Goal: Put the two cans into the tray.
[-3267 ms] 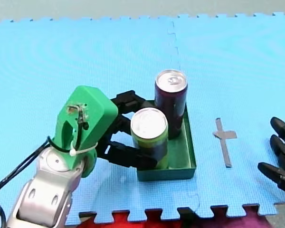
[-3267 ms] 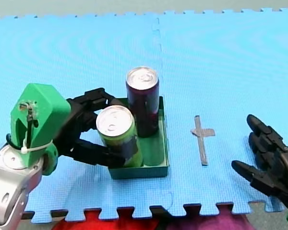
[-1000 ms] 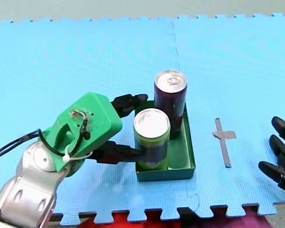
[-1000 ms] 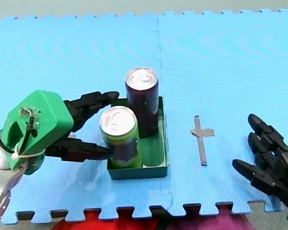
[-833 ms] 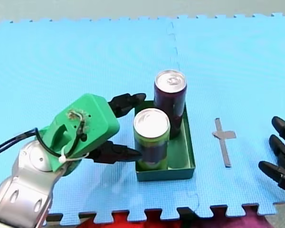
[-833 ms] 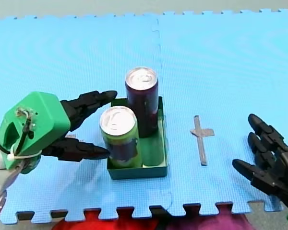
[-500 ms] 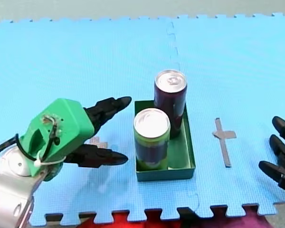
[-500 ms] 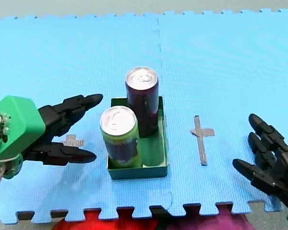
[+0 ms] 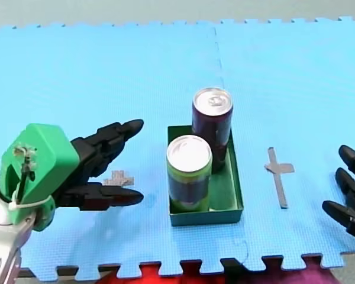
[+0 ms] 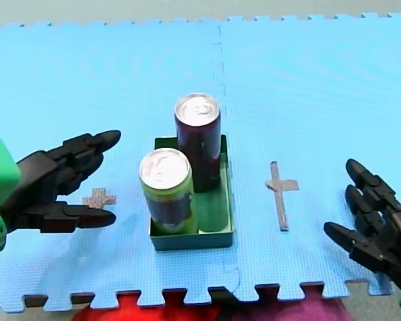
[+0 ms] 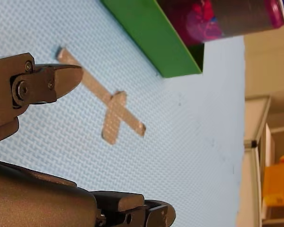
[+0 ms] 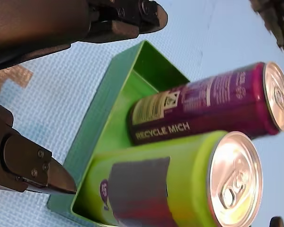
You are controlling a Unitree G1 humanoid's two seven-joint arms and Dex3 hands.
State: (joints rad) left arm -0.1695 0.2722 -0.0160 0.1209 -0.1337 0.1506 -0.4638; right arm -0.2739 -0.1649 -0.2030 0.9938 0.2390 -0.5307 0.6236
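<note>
A green can [image 9: 189,174] and a purple can [image 9: 212,127] stand upright in the small green tray [image 9: 235,198], the purple one behind the green one. My left hand [image 9: 136,161] hovers over the mat to the tray's left, apart from it and holding nothing. At the front right corner of the mat is my right hand [image 10: 371,221], also holding nothing. The second wrist view looks at both cans, green can [image 12: 180,189] and purple can [image 12: 208,111], inside the tray [image 12: 104,118], with dark fingers [image 12: 33,170] clear of them.
One grey tape cross [image 9: 119,177] lies on the blue foam mat under my left hand. Another tape cross [image 9: 278,177] lies between the tray and my right hand. The mat's jigsaw front edge [image 9: 183,266] runs close to the tray, with red cloth beyond it.
My left hand has let go of the green can and drawn back to the left, uncovering the tape cross. The green can stays upright in the tray. My right hand has not moved.
</note>
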